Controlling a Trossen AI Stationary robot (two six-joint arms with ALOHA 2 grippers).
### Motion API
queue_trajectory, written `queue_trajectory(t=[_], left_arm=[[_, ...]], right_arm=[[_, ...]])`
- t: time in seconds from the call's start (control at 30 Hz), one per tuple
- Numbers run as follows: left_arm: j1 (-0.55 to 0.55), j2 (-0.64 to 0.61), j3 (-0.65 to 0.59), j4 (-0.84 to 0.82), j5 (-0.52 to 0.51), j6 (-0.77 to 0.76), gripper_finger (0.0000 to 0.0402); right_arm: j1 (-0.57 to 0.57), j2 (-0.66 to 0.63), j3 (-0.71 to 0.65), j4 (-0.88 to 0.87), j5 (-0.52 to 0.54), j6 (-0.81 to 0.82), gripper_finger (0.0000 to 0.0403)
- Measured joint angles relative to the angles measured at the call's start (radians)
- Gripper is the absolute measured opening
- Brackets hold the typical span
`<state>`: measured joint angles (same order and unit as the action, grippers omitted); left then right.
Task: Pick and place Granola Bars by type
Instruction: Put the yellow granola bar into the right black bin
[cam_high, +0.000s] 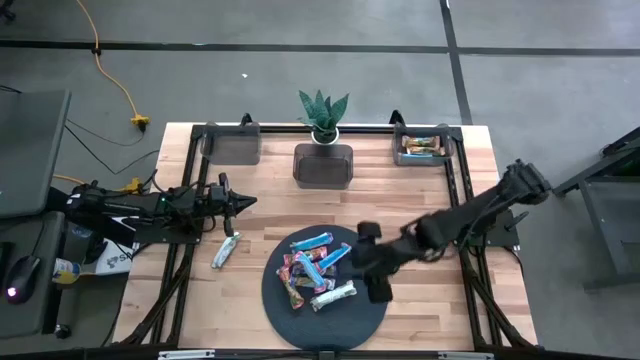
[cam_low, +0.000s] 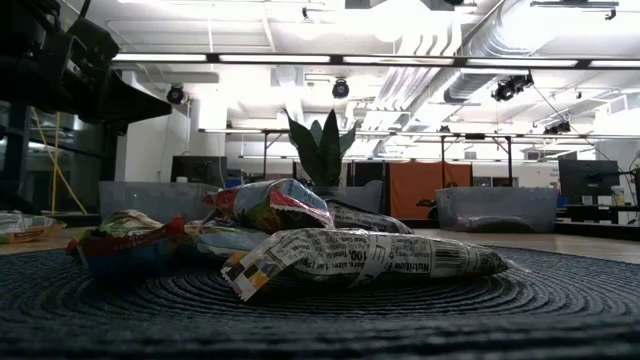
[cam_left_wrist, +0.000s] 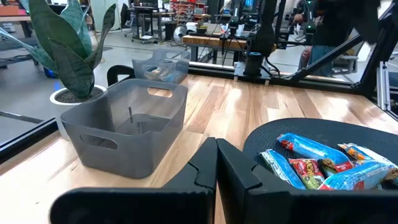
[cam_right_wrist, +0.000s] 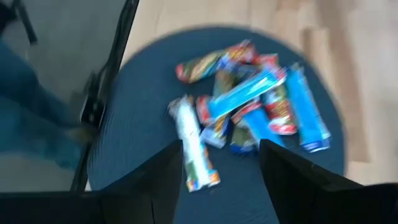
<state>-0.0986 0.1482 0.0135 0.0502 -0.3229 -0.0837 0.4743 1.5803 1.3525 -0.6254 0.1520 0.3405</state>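
high view: the granola bars lie piled on the round dark mat, near the front edge of the table. one silver-green bar lies apart on the bare wood, just beside the mat on the left arm's side. the right gripper hangs over the mat's right edge, just beside the pile, with its jaws partly open and nothing between them. the left gripper waits over the wood, well apart from the pile, fully closed and empty. three grey bins stand along the far side: the left bin, the middle bin in front of a potted plant, and the right bin, which already holds a few bars.

low view: a silver-green bar lies nearest the camera on the mat, with red and blue bars stacked behind it (neither gripper can be identified with certainty here).

left wrist view: the closed fingers point toward the bare wood between the middle bin and the mat, with the mat and part of the pile to one side.

right wrist view: the open fingers frame the pile; a silver-green bar lies at the pile's edge, clear of most of the others.

procedure: the step in hand appears to be the approach for a pick. select a bar at the pile's edge, align the jaws across its short width, and descend squarely so that only one wrapper is taken. the wrappers look slick, so close fully before lifting.
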Motion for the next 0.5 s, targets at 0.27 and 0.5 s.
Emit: queue_trajectory(t=[0.27, 0.5], left_arm=[[0.000, 0.000, 0.000, 0.000, 0.000, 0.000, 0.0001], [0.000, 0.000, 0.000, 0.000, 0.000, 0.000, 0.0001]], right_arm=[[0.056, 0.158, 0.000, 0.013, -0.004, 0.000, 0.0194], [0.059, 0.233, 0.000, 0.103, -0.007, 0.000, 0.0194]])
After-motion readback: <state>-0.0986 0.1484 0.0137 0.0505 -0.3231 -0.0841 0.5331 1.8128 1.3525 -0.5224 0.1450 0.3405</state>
